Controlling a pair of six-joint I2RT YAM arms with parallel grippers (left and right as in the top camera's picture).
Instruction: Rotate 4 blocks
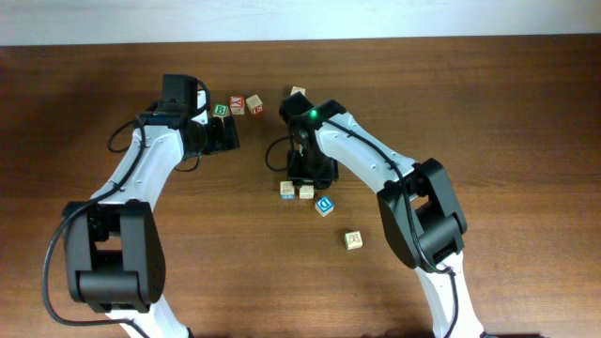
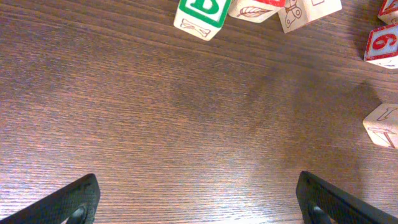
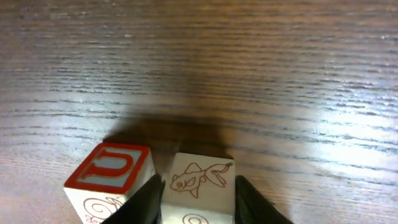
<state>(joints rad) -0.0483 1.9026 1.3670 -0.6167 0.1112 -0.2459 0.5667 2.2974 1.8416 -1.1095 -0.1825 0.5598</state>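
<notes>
Right gripper: jaws opening around the fish block (image 3: 200, 176).
Red U block (image 3: 112, 169): we see it just beside the fish block.
Blue block (image 1: 324, 205): near the fish block.
Left gripper (image 2: 200, 202): jaws wide open, well apart from the fish block.

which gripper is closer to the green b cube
Left. The left gripper sits open just short of the green B cube; the right gripper is well away from it, opening around a fish-picture block.
</notes>
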